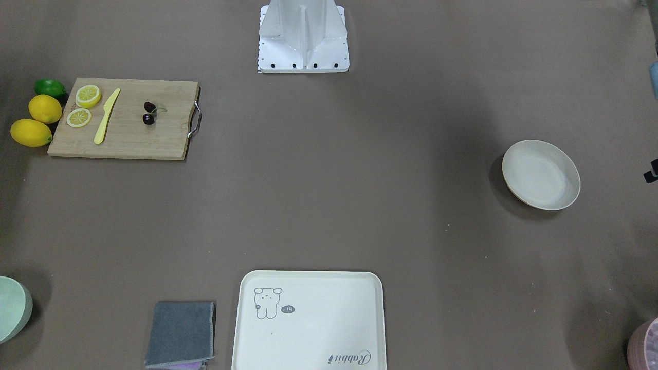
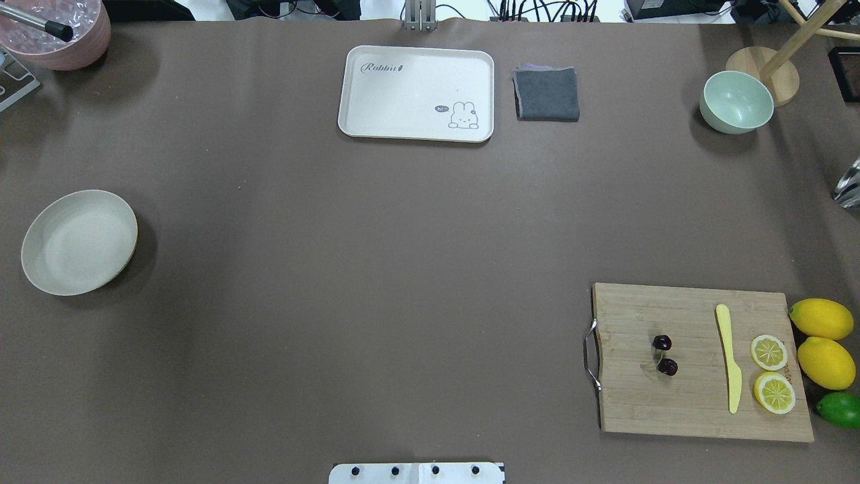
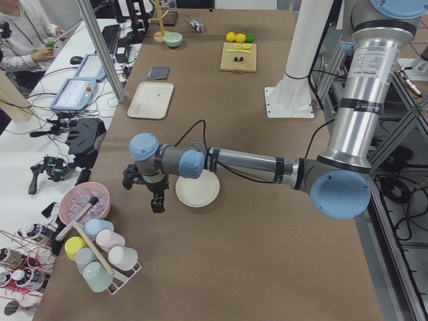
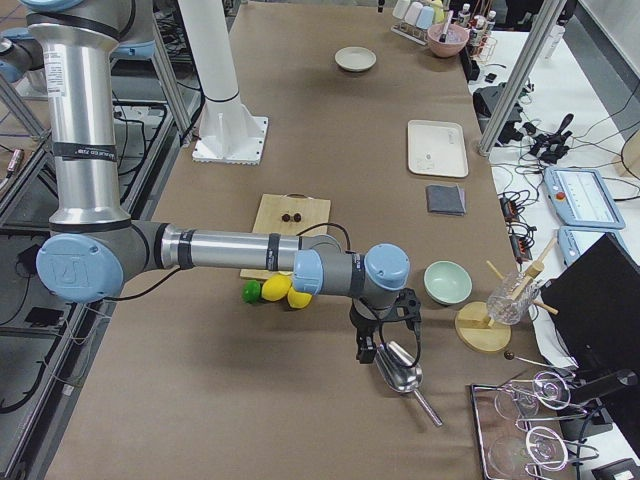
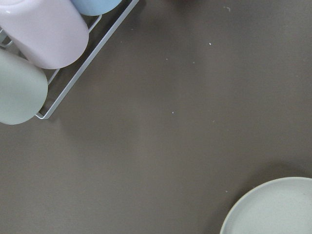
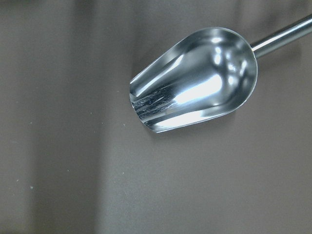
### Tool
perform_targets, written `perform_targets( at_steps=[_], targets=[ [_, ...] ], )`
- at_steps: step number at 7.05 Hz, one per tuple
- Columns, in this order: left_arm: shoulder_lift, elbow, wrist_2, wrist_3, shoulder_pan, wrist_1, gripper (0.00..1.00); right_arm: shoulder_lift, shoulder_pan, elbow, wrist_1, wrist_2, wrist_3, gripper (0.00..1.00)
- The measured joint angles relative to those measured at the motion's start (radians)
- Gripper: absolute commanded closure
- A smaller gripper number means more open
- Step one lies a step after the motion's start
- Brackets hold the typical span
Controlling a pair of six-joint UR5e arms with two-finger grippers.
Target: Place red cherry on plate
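Observation:
The red cherry (image 2: 664, 354), a dark glossy pair on thin stems, lies on the wooden cutting board (image 2: 672, 403) at the table's right; it also shows in the front view (image 1: 149, 113). The plate (image 2: 79, 242) rests empty, round and off-white, far across the table on the left (image 1: 541, 174). My left gripper (image 3: 142, 194) hangs just beyond the plate (image 3: 198, 189), whose rim shows in a corner of the left wrist view (image 5: 273, 209). My right gripper (image 4: 388, 340) hovers over a metal scoop (image 6: 195, 100), well past the board. Both grippers are open.
On the board lie a yellow knife (image 2: 729, 359) and two lemon halves (image 2: 768, 352); lemons (image 2: 821, 318) and a lime (image 2: 840, 409) sit beside it. A cream tray (image 2: 416, 74), grey cloth (image 2: 547, 94), green bowl (image 2: 736, 102), pink ice bowl (image 2: 57, 50) and cup rack (image 3: 100, 257) line the edges.

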Motion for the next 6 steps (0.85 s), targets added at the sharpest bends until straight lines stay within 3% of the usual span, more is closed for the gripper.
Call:
perform_targets(
  at_steps=[3,6],
  targets=[
    [0.012,0.089,-0.026,-0.091,0.122,-0.134,0.02,0.000,0.000,0.000,-0.001,0.003,0.000,0.00],
    [0.035,0.130,-0.027,-0.121,0.151,-0.218,0.03,0.000,0.000,-0.001,0.000,0.005,0.000,0.00]
  ],
)
